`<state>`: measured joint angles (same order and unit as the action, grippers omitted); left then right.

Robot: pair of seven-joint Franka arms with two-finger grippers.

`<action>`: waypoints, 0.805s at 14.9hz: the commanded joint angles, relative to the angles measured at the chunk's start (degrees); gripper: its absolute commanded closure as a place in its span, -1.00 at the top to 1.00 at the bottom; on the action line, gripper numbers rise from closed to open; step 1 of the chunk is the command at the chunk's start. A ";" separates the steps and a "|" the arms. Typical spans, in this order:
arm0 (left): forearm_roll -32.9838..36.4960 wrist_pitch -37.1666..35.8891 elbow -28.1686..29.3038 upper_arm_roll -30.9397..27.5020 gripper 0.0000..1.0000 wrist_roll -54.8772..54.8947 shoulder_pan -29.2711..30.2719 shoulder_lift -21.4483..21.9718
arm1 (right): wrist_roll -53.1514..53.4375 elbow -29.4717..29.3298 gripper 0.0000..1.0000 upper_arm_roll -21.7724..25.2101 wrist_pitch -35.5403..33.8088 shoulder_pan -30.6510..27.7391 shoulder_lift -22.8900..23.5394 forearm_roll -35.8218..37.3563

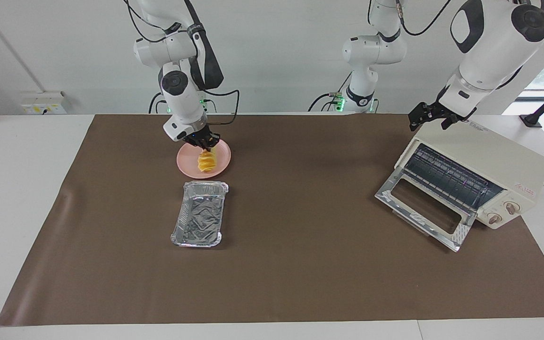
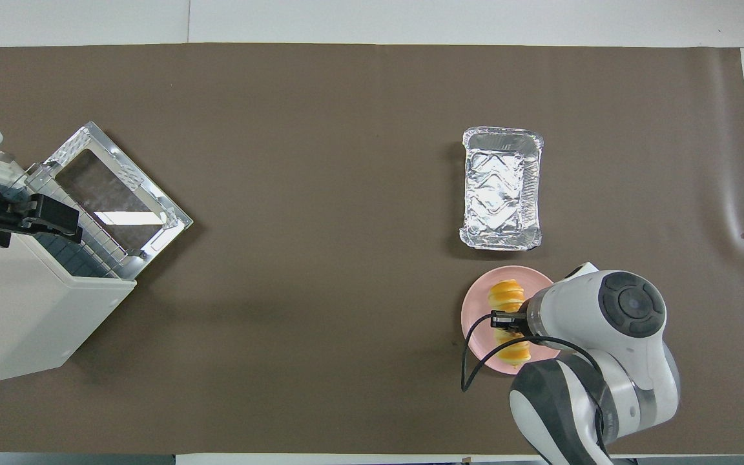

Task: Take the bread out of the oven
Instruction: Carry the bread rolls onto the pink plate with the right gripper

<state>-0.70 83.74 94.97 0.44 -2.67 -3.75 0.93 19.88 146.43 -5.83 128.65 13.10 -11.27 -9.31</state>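
**Right hand lowers the bread to the pink plate**

Right hand [image 1: 204,143] hung over the pink plate [image 1: 222,162], fingers pinched on the middle of the bread [image 1: 206,161]. The loaf hung level from that grip, its underside down at the plate or just touching it; from where I stood I could not tell which. It was well clear of the oven [image 1: 477,174], which sat at the left arm's end of the counter [image 1: 300,264] with its glass door dropped open and its rack bare. A foil tray [image 1: 199,214] lay empty just beside the plate, farther from the robots.

The left hand [image 1: 430,114] waited over the top of the oven, fingers spread and holding nothing.

The risk, as I judged it, lay in the letting go. Gripped by its middle only, the loaf could topple sideways once freed and roll over the shallow rim onto the counter. A release from too high would make that likelier. A soft loaf might also cling to one finger and be dragged off as the hand rose.
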 commanded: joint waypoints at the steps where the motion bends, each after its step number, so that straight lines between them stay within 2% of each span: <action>1: 1.14 0.90 0.92 0.35 1.00 -0.05 0.41 1.09 | -1.60 1.23 -1.00 -0.05 1.69 -0.88 -0.69 -0.62; 7: 1.14 0.90 0.92 0.35 1.00 -0.05 0.41 1.09 | -6.51 0.97 -1.00 -0.05 1.96 -3.87 -0.33 -0.62; 12: 1.14 0.90 0.92 0.35 1.00 -0.05 0.41 1.09 | -6.00 0.97 -1.00 -0.05 2.57 -4.49 -0.25 -0.62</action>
<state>-0.70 83.74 94.97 0.44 -2.67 -3.75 0.94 14.69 146.84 -5.57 130.03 9.54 -11.26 -9.31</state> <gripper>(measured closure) 0.000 0.907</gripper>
